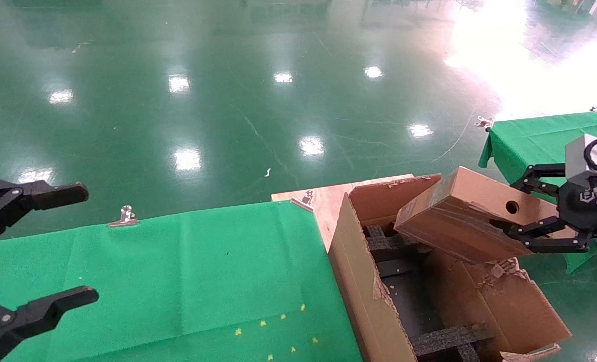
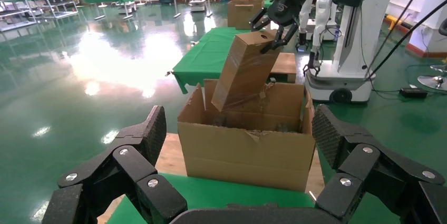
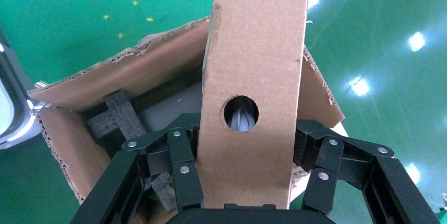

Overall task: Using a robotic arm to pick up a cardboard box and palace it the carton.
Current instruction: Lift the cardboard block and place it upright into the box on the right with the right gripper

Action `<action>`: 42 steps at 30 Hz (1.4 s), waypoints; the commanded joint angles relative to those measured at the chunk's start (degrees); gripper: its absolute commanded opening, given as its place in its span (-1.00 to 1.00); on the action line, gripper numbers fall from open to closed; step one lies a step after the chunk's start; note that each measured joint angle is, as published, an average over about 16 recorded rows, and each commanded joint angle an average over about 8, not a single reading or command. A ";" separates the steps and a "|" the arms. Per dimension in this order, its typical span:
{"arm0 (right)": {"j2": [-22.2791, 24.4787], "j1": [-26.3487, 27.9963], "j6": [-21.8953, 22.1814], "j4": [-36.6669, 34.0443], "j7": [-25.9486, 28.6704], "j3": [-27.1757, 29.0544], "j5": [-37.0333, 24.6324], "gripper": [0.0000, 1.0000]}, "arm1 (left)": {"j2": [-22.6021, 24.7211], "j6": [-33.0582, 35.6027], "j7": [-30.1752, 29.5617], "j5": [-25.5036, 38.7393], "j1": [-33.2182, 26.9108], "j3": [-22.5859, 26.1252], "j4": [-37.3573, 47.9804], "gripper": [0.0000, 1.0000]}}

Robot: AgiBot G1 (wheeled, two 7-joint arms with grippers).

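I see my right gripper (image 1: 517, 213) squeezing the cardboard box (image 1: 459, 216) from both sides, fingers tight on it near the round hole (image 3: 241, 113). The box hangs tilted over the big carton (image 1: 378, 311), its low end just above the black foam strips (image 1: 449, 339). My left gripper (image 1: 41, 246) sits wide open and holds nothing above the green table (image 1: 177, 276).

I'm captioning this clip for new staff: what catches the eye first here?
The right gripper clamps the cardboard box, tilted, its lower end dipping into the torn-edged carton with black foam strips inside. The left gripper hangs open and empty above the green-covered table.
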 commanded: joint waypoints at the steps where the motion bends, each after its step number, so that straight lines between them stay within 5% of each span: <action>1: -0.08 0.25 -0.15 -0.01 -0.35 -0.03 -0.05 -1.00 | 0.00 0.00 0.00 0.00 0.00 0.00 0.00 1.00; 7: 1.82 -3.23 4.54 0.61 4.75 -1.65 2.52 -1.00 | 0.00 -0.01 0.00 0.00 0.00 0.00 0.00 1.00; 23: 13.87 -13.86 30.45 15.38 31.95 -8.49 10.96 -1.00 | -0.01 -0.01 0.00 0.00 0.01 0.00 0.01 1.00; 35: 14.60 -14.94 32.99 16.24 34.88 -9.66 11.97 -1.00 | -0.01 -0.02 0.00 0.00 0.01 0.00 0.02 1.00; 42: 14.25 -17.37 39.10 18.14 39.60 -12.19 9.61 -1.00 | -0.01 -0.02 0.01 0.00 0.01 0.00 0.02 1.00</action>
